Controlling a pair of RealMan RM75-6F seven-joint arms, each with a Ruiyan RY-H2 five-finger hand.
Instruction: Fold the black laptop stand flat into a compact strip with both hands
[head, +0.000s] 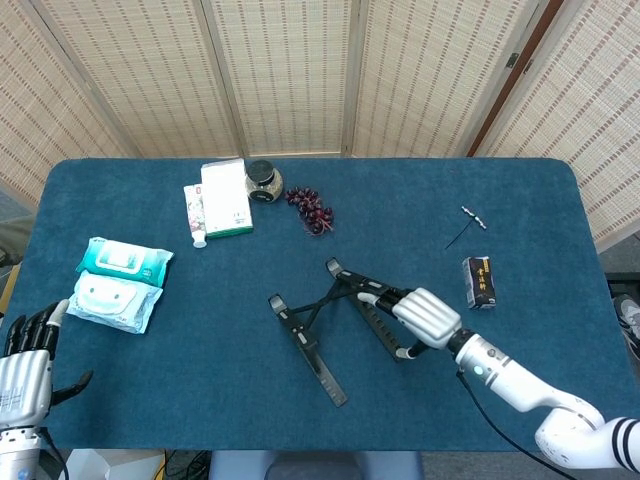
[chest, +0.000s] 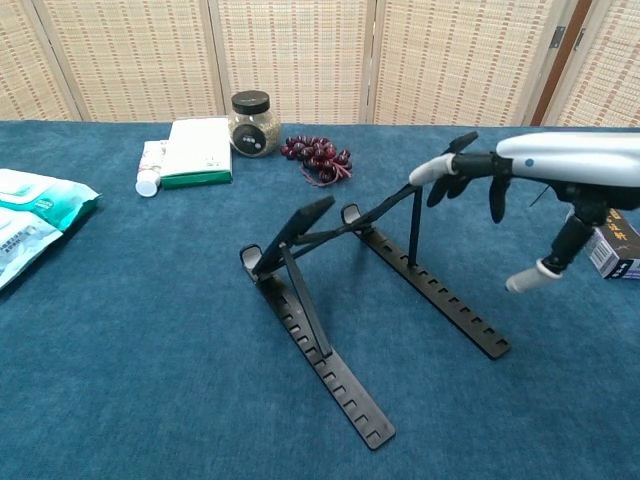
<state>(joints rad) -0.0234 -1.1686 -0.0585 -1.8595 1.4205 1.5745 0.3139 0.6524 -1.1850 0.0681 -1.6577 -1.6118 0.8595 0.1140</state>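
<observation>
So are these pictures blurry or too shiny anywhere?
Head view: even light, sharp all over, the laptop stand throws only a faint shadow. Chest view: also sharp, the right hand barely smeared, a soft gleam along its white shell, no harsh glare.

The right hand (head: 428, 316) has a ribbed silver-white back, black fingers and pale tips, and joins a glossy white forearm; the hand's white shell bears a small blue mark. The left hand (head: 22, 368) looks alike: silver ribbed back, black fingers.

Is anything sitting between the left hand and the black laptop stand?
Nothing visible. The left hand hovers at the table's near-left corner; bare blue cloth runs from it to the laptop stand. The wipe packs lie farther back, off that line.
</observation>
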